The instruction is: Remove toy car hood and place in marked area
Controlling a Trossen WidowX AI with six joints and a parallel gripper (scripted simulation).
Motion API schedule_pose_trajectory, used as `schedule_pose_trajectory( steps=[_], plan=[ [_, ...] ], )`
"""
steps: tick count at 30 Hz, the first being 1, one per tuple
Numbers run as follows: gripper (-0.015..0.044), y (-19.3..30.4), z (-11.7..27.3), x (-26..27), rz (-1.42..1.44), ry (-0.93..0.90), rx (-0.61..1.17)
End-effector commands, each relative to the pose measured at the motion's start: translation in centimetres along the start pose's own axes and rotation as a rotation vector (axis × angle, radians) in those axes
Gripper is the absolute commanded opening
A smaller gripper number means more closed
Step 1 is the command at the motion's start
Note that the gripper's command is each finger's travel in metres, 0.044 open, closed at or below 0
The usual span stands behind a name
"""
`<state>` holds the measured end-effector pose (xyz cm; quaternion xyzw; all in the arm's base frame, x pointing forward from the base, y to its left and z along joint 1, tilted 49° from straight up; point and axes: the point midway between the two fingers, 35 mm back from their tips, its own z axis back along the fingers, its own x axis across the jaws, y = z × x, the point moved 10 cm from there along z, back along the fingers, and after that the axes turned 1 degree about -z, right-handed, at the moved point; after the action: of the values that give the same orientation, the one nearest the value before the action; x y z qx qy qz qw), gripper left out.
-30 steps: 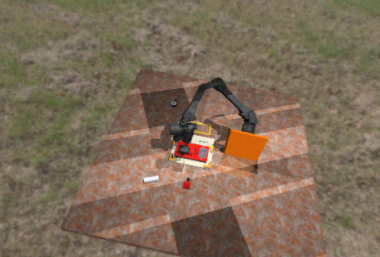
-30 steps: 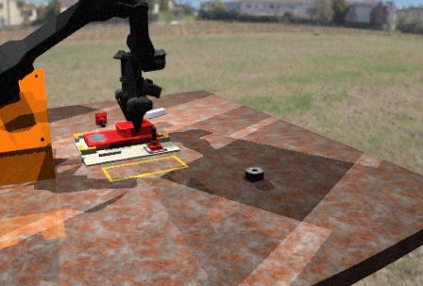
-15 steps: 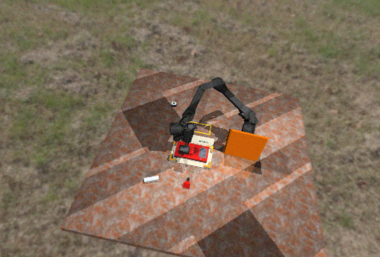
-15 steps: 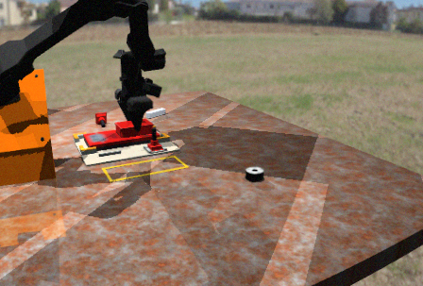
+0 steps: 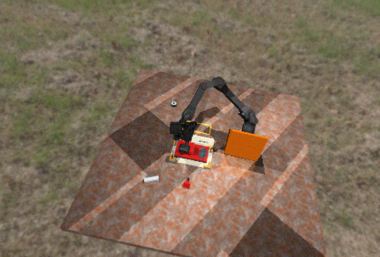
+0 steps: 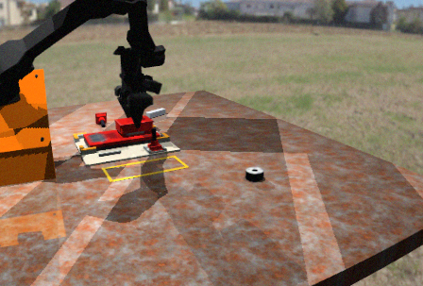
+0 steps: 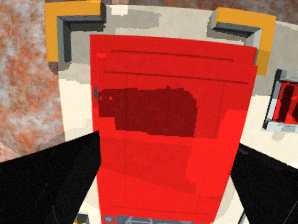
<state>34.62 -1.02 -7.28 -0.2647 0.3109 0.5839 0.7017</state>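
The red hood (image 6: 124, 126) (image 7: 160, 165) is the raised box-like part on one end of the red toy car (image 5: 198, 155) (image 6: 96, 139). My gripper (image 5: 187, 142) (image 6: 137, 126) (image 7: 166, 143) points down over it and is shut on the hood, with one black finger at each long side in the wrist view. The hood still sits on the car, with no clear gap below it in the exterior view. The marked area is a yellow outline (image 5: 210, 130) (image 6: 146, 174) on the table beside the car's cream base plate (image 6: 92, 159) (image 7: 75, 100); the arm partly hides it in the top view.
A red piece with a dark upright stem (image 6: 155, 147) stands on the plate near the outline. Orange corner brackets (image 7: 75, 8) frame the car. Beyond lie a red part (image 5: 187, 185) (image 6: 100, 119), a white block (image 5: 151, 179) (image 6: 156, 112), a wheel (image 5: 174, 103) (image 6: 254, 174) and an upright orange panel (image 5: 246, 145).
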Motion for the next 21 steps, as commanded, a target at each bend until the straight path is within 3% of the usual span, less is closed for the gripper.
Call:
schedule_pose_trajectory(
  steps=[1, 21],
  plan=[
    [0.0, 0.0, 0.3, 0.0, -0.006, -0.005, 0.003],
    [0.0, 0.0, 1.7, 0.0, -0.005, -0.006, 0.002]
  ],
)
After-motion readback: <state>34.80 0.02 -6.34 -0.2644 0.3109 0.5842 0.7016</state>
